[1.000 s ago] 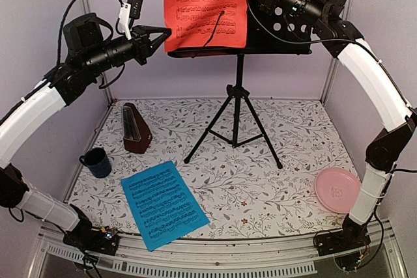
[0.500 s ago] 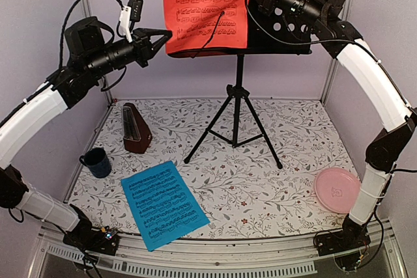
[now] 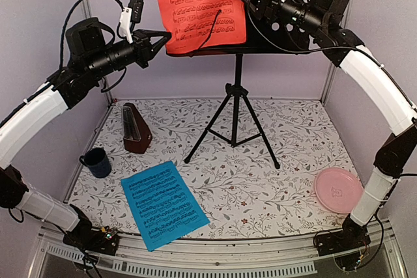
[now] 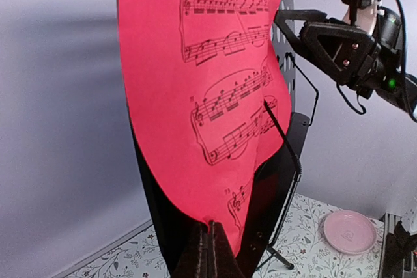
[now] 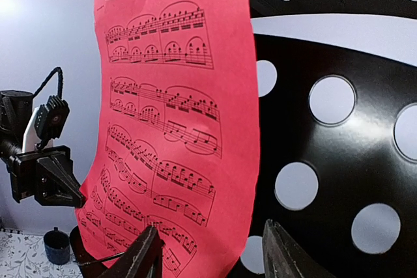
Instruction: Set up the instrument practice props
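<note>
Left gripper (image 4: pixel 210 236): closed, tips pinching the left edge of the red sheet (image 4: pixel 215 83).
Right gripper (image 5: pixel 212 249): fingers apart either side of that sheet's right edge, gripping nothing.
Red sheet: against the music stand (image 3: pixel 236 96), top centre of the overhead view.
Cyan sheet (image 3: pixel 163 203): flat, lower left.
Metronome (image 3: pixel 135 129): upright, left of the tripod legs.

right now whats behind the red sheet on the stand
The music stand's black perforated desk stands behind the red sheet and shows bare beside it. Whatever the sheet covers cannot be seen.
</note>
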Robot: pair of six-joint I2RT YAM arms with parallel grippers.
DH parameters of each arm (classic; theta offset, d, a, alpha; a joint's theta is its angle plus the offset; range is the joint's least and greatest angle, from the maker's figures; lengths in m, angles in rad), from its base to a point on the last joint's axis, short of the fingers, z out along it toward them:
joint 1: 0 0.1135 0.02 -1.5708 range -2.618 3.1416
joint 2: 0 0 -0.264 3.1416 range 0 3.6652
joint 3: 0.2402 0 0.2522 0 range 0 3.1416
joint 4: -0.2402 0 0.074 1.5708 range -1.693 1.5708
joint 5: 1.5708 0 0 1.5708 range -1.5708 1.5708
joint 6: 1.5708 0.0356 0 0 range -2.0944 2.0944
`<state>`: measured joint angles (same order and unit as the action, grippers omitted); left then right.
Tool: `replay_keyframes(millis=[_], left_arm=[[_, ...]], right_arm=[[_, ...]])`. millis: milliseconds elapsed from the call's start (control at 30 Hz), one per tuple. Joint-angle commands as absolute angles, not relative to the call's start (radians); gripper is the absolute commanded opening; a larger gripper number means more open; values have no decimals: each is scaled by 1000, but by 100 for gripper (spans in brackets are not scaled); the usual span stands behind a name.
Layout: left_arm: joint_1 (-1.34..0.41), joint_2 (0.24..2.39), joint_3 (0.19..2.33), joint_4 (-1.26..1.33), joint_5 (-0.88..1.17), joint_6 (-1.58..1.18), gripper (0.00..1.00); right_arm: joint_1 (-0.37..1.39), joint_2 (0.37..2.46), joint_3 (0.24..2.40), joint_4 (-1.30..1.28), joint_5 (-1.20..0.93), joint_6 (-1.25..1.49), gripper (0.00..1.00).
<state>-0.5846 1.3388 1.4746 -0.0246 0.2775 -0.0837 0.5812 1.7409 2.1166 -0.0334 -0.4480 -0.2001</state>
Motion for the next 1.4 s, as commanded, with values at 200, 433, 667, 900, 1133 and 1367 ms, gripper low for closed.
replay_keyframes(millis=[200, 433, 667, 900, 1133, 1367], left_arm=[[-578, 1341, 1489, -20, 286, -83, 0], [-578, 1343, 1493, -18, 288, -82, 0], [-578, 1345, 1499, -15, 287, -80, 0], [-578, 1345, 1502, -13, 288, -77, 0], [-578, 1350, 1503, -8, 290, -78, 0], [-578, 1351, 1505, -5, 289, -78, 0]], right_arm=[[576, 1625, 1944, -30, -352, -67, 50], [576, 1588, 1848, -38, -329, 59, 50], [576, 1598, 1827, -52, -375, 83, 44], [577, 1605, 1811, -61, -399, 96, 35], [577, 1601, 1780, -62, -439, 121, 33], [576, 1599, 1752, -63, -445, 126, 21]])
